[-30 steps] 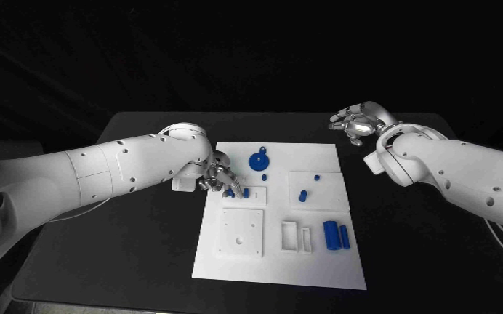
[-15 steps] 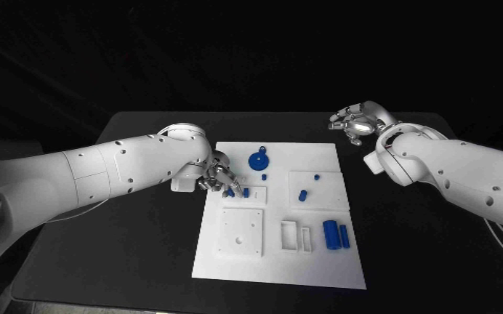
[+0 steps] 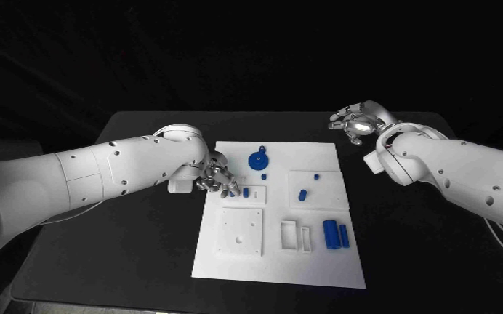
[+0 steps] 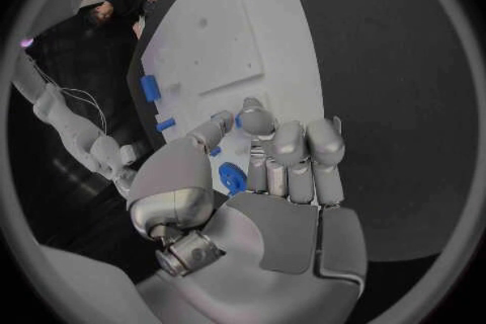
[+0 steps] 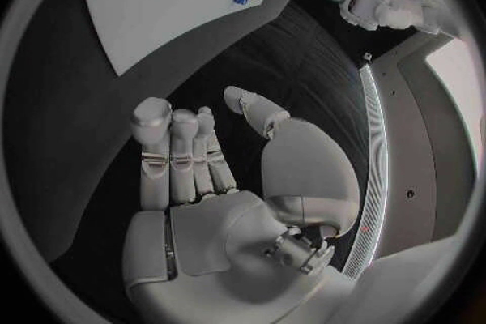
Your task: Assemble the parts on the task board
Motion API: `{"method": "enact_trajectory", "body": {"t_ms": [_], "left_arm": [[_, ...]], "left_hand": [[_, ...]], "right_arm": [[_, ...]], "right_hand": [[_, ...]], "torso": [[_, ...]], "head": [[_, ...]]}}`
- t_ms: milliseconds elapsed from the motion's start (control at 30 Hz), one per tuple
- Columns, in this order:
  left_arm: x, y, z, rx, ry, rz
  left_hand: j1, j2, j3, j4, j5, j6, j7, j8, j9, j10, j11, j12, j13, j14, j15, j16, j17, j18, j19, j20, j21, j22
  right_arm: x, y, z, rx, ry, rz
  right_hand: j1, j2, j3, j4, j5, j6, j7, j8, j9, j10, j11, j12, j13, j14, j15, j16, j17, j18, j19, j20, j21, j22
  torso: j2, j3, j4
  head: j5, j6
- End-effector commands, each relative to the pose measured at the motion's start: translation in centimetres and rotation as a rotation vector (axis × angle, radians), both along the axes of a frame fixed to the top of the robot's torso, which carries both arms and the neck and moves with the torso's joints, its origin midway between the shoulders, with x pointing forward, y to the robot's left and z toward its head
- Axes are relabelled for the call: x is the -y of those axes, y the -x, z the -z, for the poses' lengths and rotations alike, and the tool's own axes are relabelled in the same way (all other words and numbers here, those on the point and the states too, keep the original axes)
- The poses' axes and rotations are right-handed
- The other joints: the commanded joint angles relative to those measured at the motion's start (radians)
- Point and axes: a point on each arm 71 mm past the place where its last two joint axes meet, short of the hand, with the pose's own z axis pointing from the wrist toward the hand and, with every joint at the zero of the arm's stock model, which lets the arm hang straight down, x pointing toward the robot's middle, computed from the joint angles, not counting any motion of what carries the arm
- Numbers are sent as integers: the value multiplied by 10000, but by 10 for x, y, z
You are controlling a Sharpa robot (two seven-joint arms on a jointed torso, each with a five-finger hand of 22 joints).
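Head view: almost nothing had moved over the last second. The left robot hand [image 3: 217, 180] stayed at the left edge of the task board [image 3: 315, 270], fingers bunched over the small raised white block [image 3: 255, 197] left of centre frame. The one visible difference was that a small blue part seen beside its fingertips earlier was now partly covered by them; the short blue peg [image 3: 246, 192] standing on that block had not shifted. My read: a slow fine-placement step, not yet finished, no new part seated.

In the left wrist view the left robot hand [image 4: 266, 170] had its fingers [image 4: 288, 147] drawn close together, thumb near them, tips down at the board. A bit of blue showed at the thumb tip, but I couldn't tell if it was pinched or just lying behind the hand.

The right robot hand [image 3: 355, 121] hung over the black table [image 3: 126, 256] in the upper right of the frame, well apart from the board, unchanged. Right wrist view showed the right robot hand [image 5: 207, 170] with fingers straight, thumb apart, holding nothing.

Other parts untouched: blue gear [image 3: 258, 160] at upper centre of the board, two blue cylinders [image 3: 336, 235] lying side by side at lower right, small pegs on the right-hand block [image 3: 320, 190].
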Motion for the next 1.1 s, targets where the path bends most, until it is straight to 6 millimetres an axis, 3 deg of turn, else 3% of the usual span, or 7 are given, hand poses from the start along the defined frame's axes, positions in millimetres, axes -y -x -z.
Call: {"method": "enact_trajectory", "body": {"t_ms": [33, 667, 767, 800, 900, 1067, 1100], "left_arm": [[-2, 1, 2, 235, -135, -127], [-4, 0, 0, 334, 25, -215], [-6, -1, -5, 481, 218, -299], [-6, -1, -6, 552, 311, -345], [-8, -4, -15, 1008, 941, -701], [-10, -11, -31, 1959, 2375, -1424], [-11, -14, -35, 2280, 3020, -1756]], "left_hand": [[12, 145, -3, -175, 121, 18, 74, -39, -25, 2, -19, -67, 53, 26, -25, -38, -7, 999, -47, -336, 34, -3], [-65, 48, -37, -274, 32, 70, 72, -90, -37, 33, -17, -126, 136, 38, -23, -46, -7, 995, -45, -331, 32, -14], [-127, -144, -11, -240, -127, 92, 69, -125, -39, 54, -21, -173, 188, 45, -25, -56, -9, 999, -38, -332, 19, -30], [-176, -350, -8, -194, -289, 99, 70, -140, -36, 58, -19, -198, 211, 44, -27, -62, -11, 1001, -32, -333, 10, -41], [-273, -1035, 191, 167, -341, 106, 77, -149, 31, 73, -13, -246, 279, 32, -38, -66, -7, 1024, 28, -349, -19, -94], [-170, -1111, -118, 58, -330, -115, 148, -213, 173, -155, 59, -420, 324, -169, 3, -217, -52, 1032, -128, -342, -145, -160], [111, -1003, -87, -95, -271, -738, 287, -561, 37, -566, 168, -690, 237, -482, 96, -511, -175, 997, -384, -299, -371, -249]], "right_arm": [[-1, 0, 0, 35, 60, -111], [0, 0, 0, 37, 77, -105], [0, 0, 0, 38, 77, -107], [0, 0, 0, 40, 77, -103], [0, 0, 0, 45, 78, -94], [0, 0, 0, 46, 80, -88], [1, 0, 0, 47, 84, -78]], "right_hand": [[12, 28, 16, -42, 66, -18, 63, -49, 2, -39, 12, 33, -16, -82, 7, 42, -16, 1679, -16, -74, -67, 9], [14, 30, 18, -44, 66, -41, 70, -61, -2, -38, 19, 39, -22, -83, 14, 46, -21, 1679, -13, -74, -71, 13], [13, 29, 18, -44, 66, -44, 71, -63, -2, -39, 20, 40, -23, -83, 14, 47, -22, 1679, -13, -74, -71, 13], [13, 29, 18, -44, 66, -44, 71, -63, -2, -39, 20, 40, -23, -83, 15, 47, -22, 1679, -13, -74, -72, 13], [11, 27, 17, -44, 66, -47, 72, -64, -3, -39, 21, 40, -24, -83, 16, 48, -23, 1679, -13, -73, -72, 14], [11, 26, 17, -44, 66, -50, 73, -66, -3, -41, 23, 41, -26, -84, 17, 48, -25, 1679, -13, -73, -74, 15], [10, 26, 17, -44, 66, -51, 74, -66, -3, -41, 23, 41, -26, -84, 18, 49, -25, 1679, -13, -73, -74, 15]], "torso": [[1, 5, 5], [-3, 2, -5], [-2, 2, -7], [-3, 3, -4], [-5, 2, 3], [-8, -2, 8], [-7, -7, 15]], "head": [[-4, 3], [5, 30], [-3, 53], [-4, 63], [-11, 61], [-35, 106], [-54, 126]]}}
